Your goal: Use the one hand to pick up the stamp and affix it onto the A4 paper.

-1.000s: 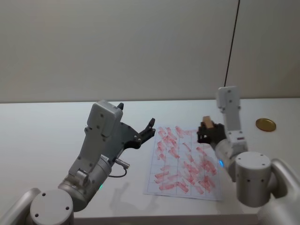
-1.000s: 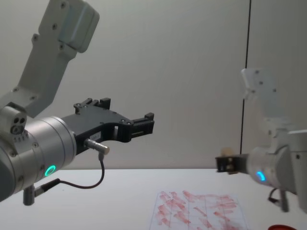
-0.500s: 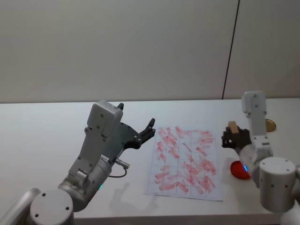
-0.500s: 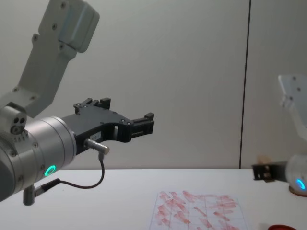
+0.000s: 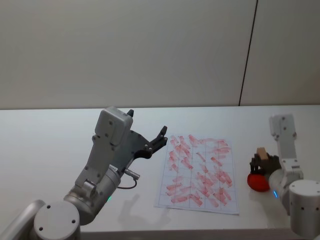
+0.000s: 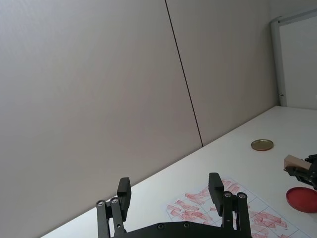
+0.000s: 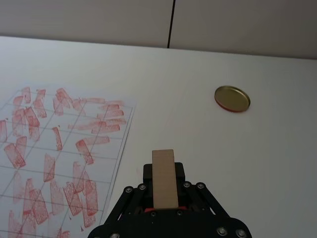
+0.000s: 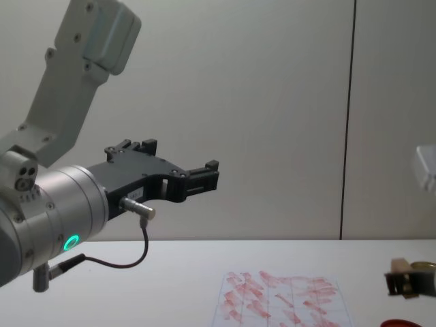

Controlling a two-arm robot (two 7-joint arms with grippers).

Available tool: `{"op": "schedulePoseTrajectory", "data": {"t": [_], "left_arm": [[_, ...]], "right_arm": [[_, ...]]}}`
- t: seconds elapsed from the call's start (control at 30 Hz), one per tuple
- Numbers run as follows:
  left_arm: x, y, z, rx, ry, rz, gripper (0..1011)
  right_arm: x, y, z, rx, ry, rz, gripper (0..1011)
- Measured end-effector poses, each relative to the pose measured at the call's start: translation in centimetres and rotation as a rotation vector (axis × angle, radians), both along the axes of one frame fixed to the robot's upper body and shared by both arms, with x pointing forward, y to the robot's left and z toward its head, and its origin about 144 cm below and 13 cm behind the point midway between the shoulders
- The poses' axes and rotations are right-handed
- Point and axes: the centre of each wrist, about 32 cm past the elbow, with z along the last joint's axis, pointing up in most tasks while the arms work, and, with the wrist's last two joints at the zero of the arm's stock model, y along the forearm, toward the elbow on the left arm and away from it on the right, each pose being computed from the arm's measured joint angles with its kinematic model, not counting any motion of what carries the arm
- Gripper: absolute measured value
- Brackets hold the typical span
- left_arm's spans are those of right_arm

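Note:
The stamp [image 5: 261,151], a small tan wooden block, sits upright between the fingers of my right gripper [image 5: 262,161], which is shut on it. The same stamp [image 7: 164,178] shows in the right wrist view, held in the right gripper [image 7: 164,194]. The stamp hangs just above a red round piece [image 5: 257,183], off the right edge of the A4 paper [image 5: 199,170]. That white sheet is covered with slanted red marks. My left gripper [image 5: 146,123] hangs open and raised left of the paper, holding nothing.
A flat brass-coloured disc [image 7: 232,98] lies on the white table [image 5: 50,145] beyond the right gripper, away from the paper. A plain wall with a dark vertical seam stands behind the table.
My right gripper has carried the stamp rightward, from over the paper's right edge to above the red round piece, and lower. The left arm has not moved.

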Motion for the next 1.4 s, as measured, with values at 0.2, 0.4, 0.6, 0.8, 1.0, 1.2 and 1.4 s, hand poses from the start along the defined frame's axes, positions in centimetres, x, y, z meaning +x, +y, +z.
{"op": "schedulePoseTrajectory", "data": {"t": [0.2, 0.4, 0.6, 0.8, 1.0, 1.2, 1.4], "left_arm": [[0.0, 0.0, 0.0, 0.000, 0.000, 0.000, 993], [0.0, 0.0, 0.0, 0.000, 0.000, 0.000, 993], [0.0, 0.0, 0.0, 0.000, 0.000, 0.000, 993], [0.0, 0.0, 0.0, 0.000, 0.000, 0.000, 993], [0.0, 0.0, 0.0, 0.000, 0.000, 0.000, 993], [0.0, 0.0, 0.0, 0.000, 0.000, 0.000, 993], [0.0, 0.0, 0.0, 0.000, 0.000, 0.000, 993]], "right_arm": [[-0.2, -0.4, -1.0, -0.005, 0.041, 0.002, 219], [-0.4, -0.6, -1.9, -0.006, 0.076, 0.004, 219], [-0.4, -0.8, -2.7, -0.005, 0.100, 0.004, 219], [-0.3, -0.8, -3.1, 0.001, 0.097, 0.003, 265], [0.1, -0.8, -3.2, 0.008, 0.078, 0.003, 467], [0.3, -0.7, -3.0, 0.014, 0.053, 0.003, 651], [0.3, -0.7, -2.4, 0.022, 0.014, 0.005, 815]]}}
